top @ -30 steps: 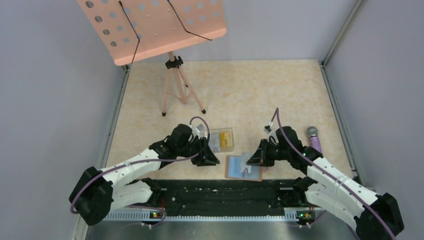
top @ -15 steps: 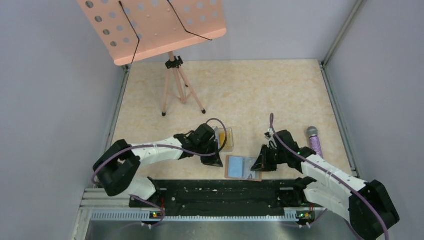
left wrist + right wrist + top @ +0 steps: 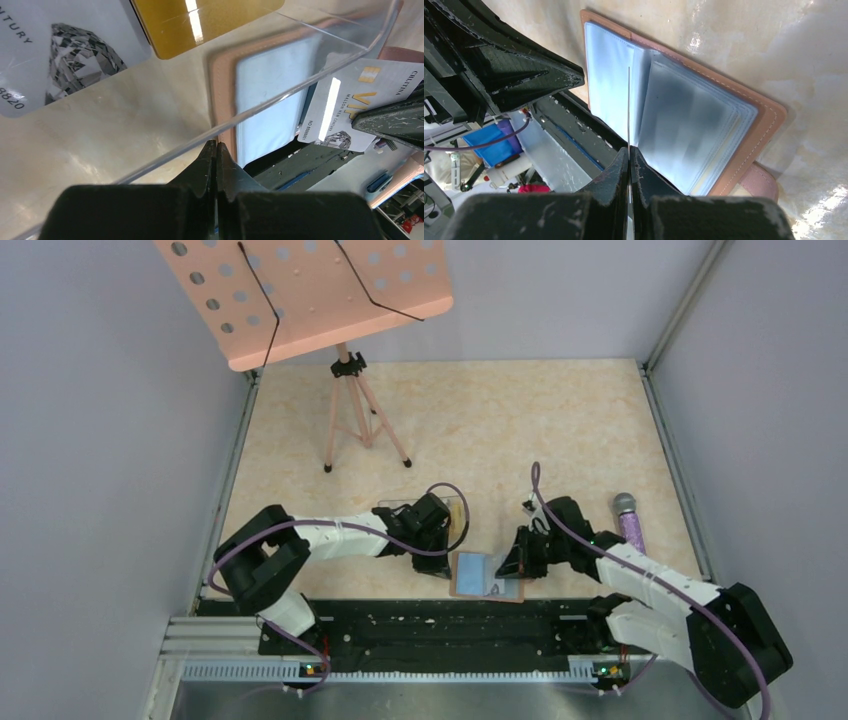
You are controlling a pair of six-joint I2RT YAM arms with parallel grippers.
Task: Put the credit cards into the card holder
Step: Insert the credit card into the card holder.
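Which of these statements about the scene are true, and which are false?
1. The brown leather-like folding card holder lies open on the table. True.
2. The right fingers pinch a thin pale plastic card over the holder. True.
3. The left fingers hang open over the purple microphone. False: they are shut at the left edge of the card holder; the microphone lies apart, near the table's right edge.
4. The clear box is empty. False: a gold card and a grey-white diamond-print card lie in it.
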